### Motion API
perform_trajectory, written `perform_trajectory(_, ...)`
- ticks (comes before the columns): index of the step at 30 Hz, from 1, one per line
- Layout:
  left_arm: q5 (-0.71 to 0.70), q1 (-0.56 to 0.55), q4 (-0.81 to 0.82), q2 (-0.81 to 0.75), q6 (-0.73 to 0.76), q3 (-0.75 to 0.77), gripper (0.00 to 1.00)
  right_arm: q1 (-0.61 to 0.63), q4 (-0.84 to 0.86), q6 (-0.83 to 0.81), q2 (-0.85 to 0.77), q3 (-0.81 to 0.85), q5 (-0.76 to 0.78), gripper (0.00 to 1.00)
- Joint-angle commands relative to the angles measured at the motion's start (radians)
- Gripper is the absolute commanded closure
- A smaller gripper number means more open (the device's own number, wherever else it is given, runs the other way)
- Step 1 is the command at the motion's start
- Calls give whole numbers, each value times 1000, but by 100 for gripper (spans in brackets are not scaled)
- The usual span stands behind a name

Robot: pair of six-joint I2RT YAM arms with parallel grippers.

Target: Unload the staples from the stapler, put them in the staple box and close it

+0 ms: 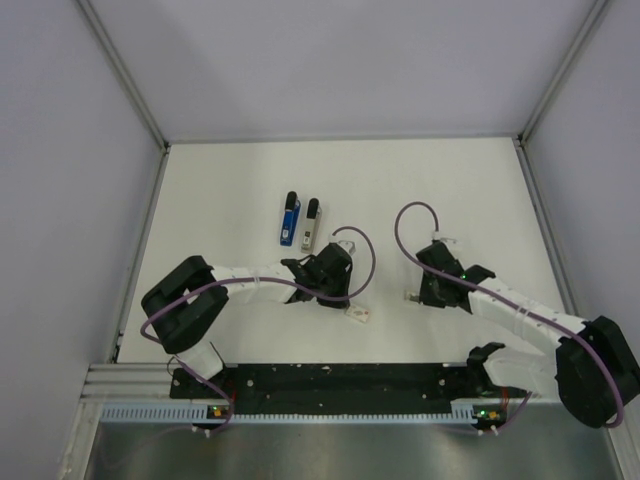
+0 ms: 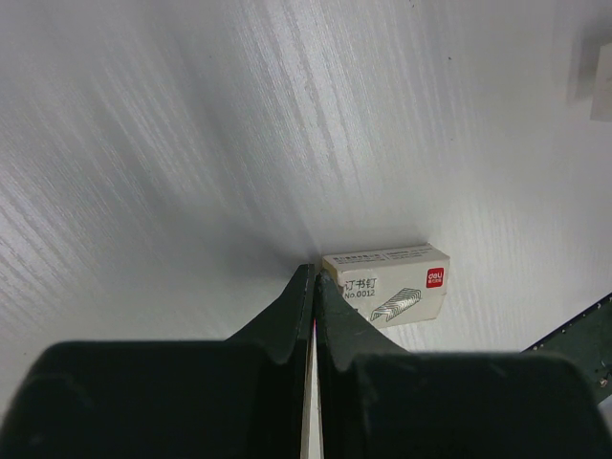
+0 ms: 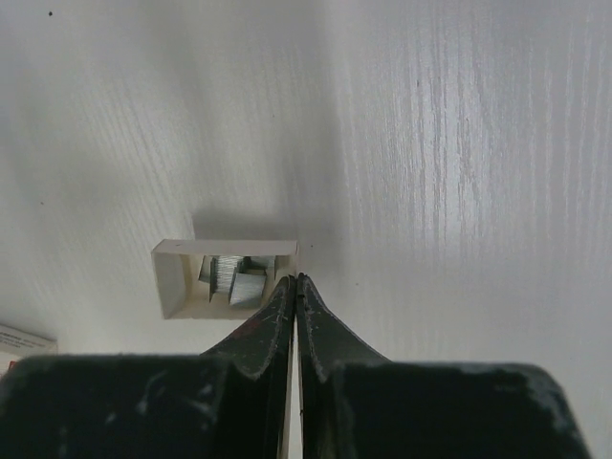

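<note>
Right tool [image 3: 295, 277] closed | open box [image 3: 172, 279] beside tip | staples [image 3: 234, 283] inside

staplers [image 1: 289, 220] and boxes [image 1: 358, 316] on white table [image 1: 450, 180]

staplers [image 1: 289, 218] side by side; nearer, closed box [image 2: 387, 284] left of open box [image 3: 172, 283] with staples [image 3: 232, 280]

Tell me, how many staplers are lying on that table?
2. The blue stapler lies near the middle of the table. The pale stapler lies beside it, on its right. No others show, though one could be hidden.
</note>
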Motion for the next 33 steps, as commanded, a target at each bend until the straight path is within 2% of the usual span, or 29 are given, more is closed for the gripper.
perform_trajectory(1, 1, 3, 36, -24, -16, 3, 97, -7, -36, 22, -60, -12, 5, 100)
perform_trajectory(8, -8, 3, 47, -33, -49, -3, 100, 85, -105, 93, -80, 6, 68, 100)
perform_trajectory(21, -100, -31, 118, -108, -237, -106, 100, 289, -192, 281, 10, 83, 157, 100)
perform_trajectory(33, -85, -70, 148, -124, -224, -163, 100, 375, -203, 357, 84, 129, 166, 100)
